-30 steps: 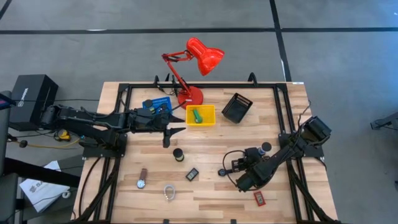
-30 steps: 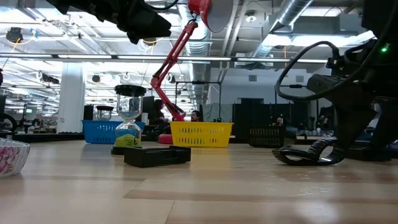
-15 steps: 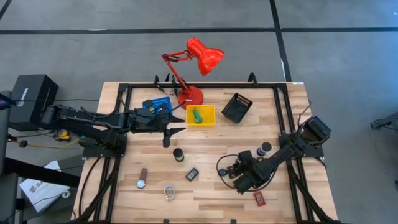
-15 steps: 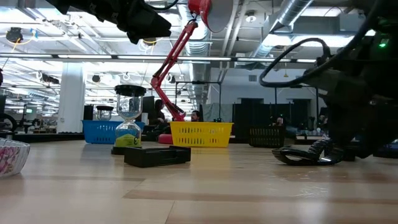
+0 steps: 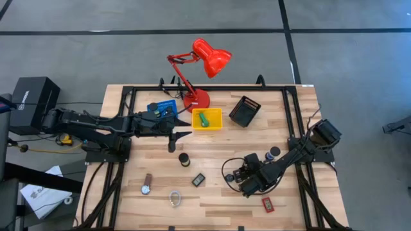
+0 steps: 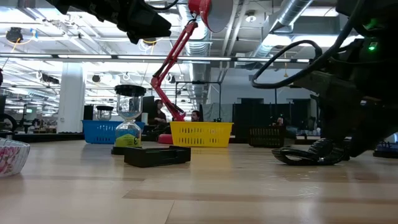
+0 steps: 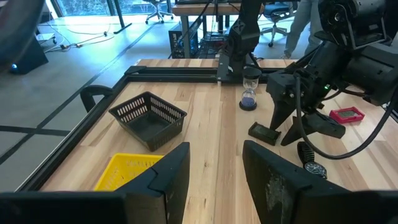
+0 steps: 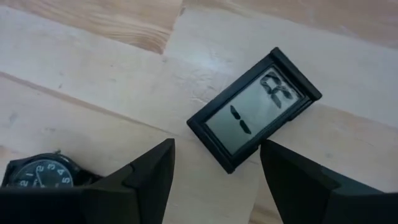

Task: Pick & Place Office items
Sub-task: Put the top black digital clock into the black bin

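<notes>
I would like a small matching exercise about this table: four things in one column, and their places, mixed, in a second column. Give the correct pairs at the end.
Things:
1. green piece
2. red rectangle
3. wristwatch
4. desk lamp

Places:
A. on the table's front left part, before the left arm
B. at the table's far edge, base beside the blue tray
C. inside the yellow tray
D. on the wood near the front edge, by the right arm

Pairs: 1-C, 2-D, 3-A, 4-B

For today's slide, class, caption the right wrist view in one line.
Right gripper, jaws open, hovering above a small black LCD gadget on the wooden table, a black wristwatch beside.
</notes>
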